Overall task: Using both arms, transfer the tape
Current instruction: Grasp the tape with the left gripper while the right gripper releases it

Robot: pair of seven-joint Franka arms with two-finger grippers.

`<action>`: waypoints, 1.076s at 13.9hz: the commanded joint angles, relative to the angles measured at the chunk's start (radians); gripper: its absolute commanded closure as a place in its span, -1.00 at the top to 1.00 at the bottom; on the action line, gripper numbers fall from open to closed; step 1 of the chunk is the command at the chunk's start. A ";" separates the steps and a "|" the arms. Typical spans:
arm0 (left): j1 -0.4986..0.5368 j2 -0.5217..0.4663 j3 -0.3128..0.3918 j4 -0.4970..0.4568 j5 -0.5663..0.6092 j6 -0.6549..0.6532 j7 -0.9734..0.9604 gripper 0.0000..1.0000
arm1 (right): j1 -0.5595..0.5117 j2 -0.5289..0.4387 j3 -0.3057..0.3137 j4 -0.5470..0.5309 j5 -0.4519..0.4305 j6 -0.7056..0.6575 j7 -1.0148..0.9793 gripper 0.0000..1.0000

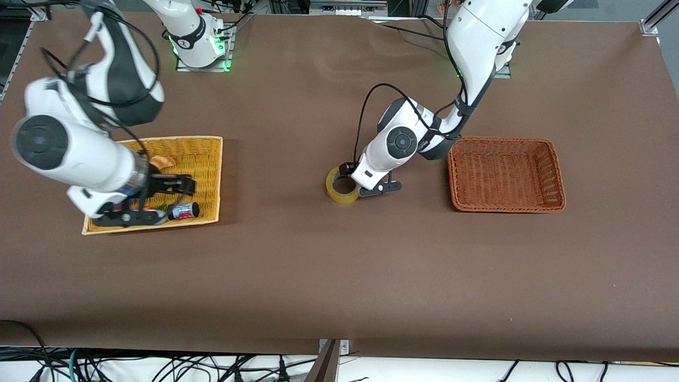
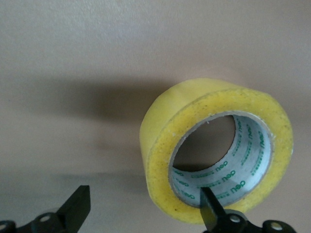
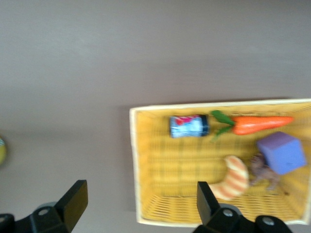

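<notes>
Nearest to the front camera we see the can (image 1: 184, 211) in the yellow basket (image 1: 209, 159), with a carrot (image 3: 260, 124), a purple cube (image 3: 282, 153) and a croissant toy (image 3: 233, 178) beside it. The right hand (image 1: 154, 201) hangs over this basket with its fingers apart, holding nothing. In the middle of the desk (image 1: 339, 276) the tape (image 1: 342, 185) lies flat on its side (hole facing up). The left hand (image 1: 379, 189) is at the tape, fingers spread, one finger (image 2: 211, 211) inside the core and the other outside. The orange basket (image 1: 506, 174) sits toward the left arm's end.
</notes>
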State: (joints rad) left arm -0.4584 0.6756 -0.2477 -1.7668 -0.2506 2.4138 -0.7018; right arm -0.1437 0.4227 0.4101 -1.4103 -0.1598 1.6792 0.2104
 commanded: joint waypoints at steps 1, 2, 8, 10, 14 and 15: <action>-0.026 0.036 0.033 0.047 -0.018 0.004 -0.008 0.07 | -0.042 -0.047 -0.036 -0.021 0.023 -0.041 -0.100 0.99; -0.028 0.042 0.033 0.047 -0.018 0.005 -0.008 -0.93 | -0.040 -0.050 -0.057 -0.018 0.023 -0.042 -0.101 0.99; -0.026 0.044 0.041 0.049 -0.015 0.004 -0.011 -1.00 | -0.040 -0.212 -0.139 -0.086 0.074 -0.027 -0.155 0.99; -0.026 0.064 0.041 0.088 -0.016 0.004 -0.031 -1.00 | -0.046 -0.315 -0.145 -0.168 0.068 -0.050 -0.157 0.99; -0.025 0.082 0.042 0.110 -0.015 0.004 -0.027 -1.00 | -0.045 -0.400 -0.290 -0.197 0.144 -0.104 -0.219 0.99; -0.023 0.078 0.047 0.119 -0.013 -0.007 -0.027 -1.00 | -0.045 -0.401 -0.297 -0.197 0.141 -0.105 -0.279 0.99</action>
State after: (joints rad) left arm -0.4696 0.6979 -0.2205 -1.7193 -0.2511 2.3909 -0.7376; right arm -0.1853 0.0593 0.1571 -1.5621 -0.0583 1.5692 0.0207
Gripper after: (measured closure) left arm 0.767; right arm 0.000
